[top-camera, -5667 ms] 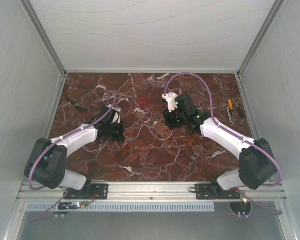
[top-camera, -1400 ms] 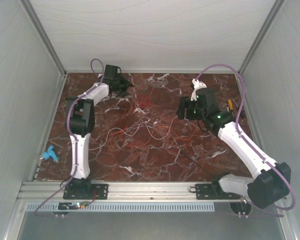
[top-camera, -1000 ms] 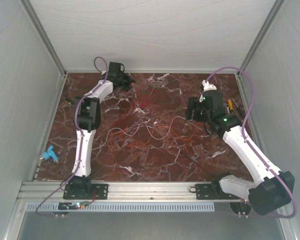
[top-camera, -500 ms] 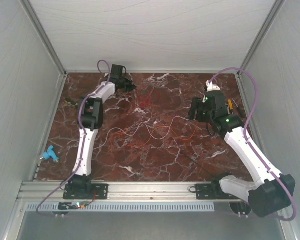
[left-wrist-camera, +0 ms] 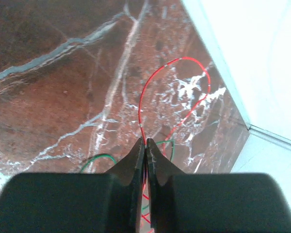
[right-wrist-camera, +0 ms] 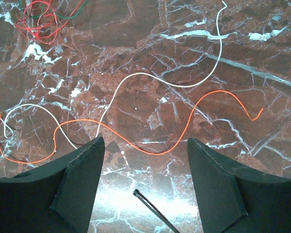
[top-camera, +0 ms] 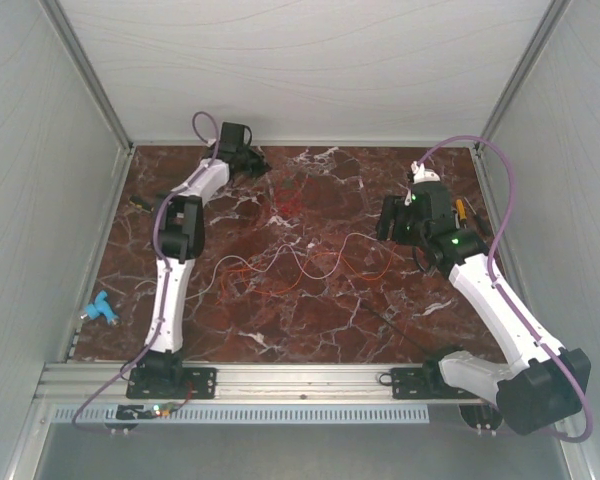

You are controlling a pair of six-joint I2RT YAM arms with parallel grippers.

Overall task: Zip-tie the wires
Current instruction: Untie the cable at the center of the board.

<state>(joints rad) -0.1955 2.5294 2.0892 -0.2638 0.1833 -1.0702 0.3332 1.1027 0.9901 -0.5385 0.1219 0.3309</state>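
- The left claw [left-wrist-camera: 145, 142] is closed, its two tips pressed together on a red strand of the wires [top-camera: 300, 262]. In the left wrist view this strand rises from the tips as a narrow loop toward the upper right of the frame.
- A green strand [left-wrist-camera: 94, 159] curves just beside those tips, at lower centre of that view.
- In the top view the left arm reaches to the upper left of the frame, near the back edge of the marble table [top-camera: 310, 320].
- A small red tangle [top-camera: 288, 202] lies right of that claw, in the upper middle of the top view.
- The long loose strands spread across the centre of the table. In the right wrist view a white strand [right-wrist-camera: 150, 77] and an orange strand [right-wrist-camera: 208, 97] wave from left to right.
- The right claw [right-wrist-camera: 144, 141] is open, its fingers wide apart with nothing between them. It hangs over the table at the right of the top view, above the right ends of the long strands.
- The zip tie [right-wrist-camera: 153, 208] lies flat on the table, apart from the wires. It shows as a thin black strip at bottom centre of the right wrist view, slanting down to the right.
- A yellow-handled screwdriver [top-camera: 461, 211] lies at the right edge of the table, beside the right arm.
- A small blue object [top-camera: 99, 308] sits at the left edge.
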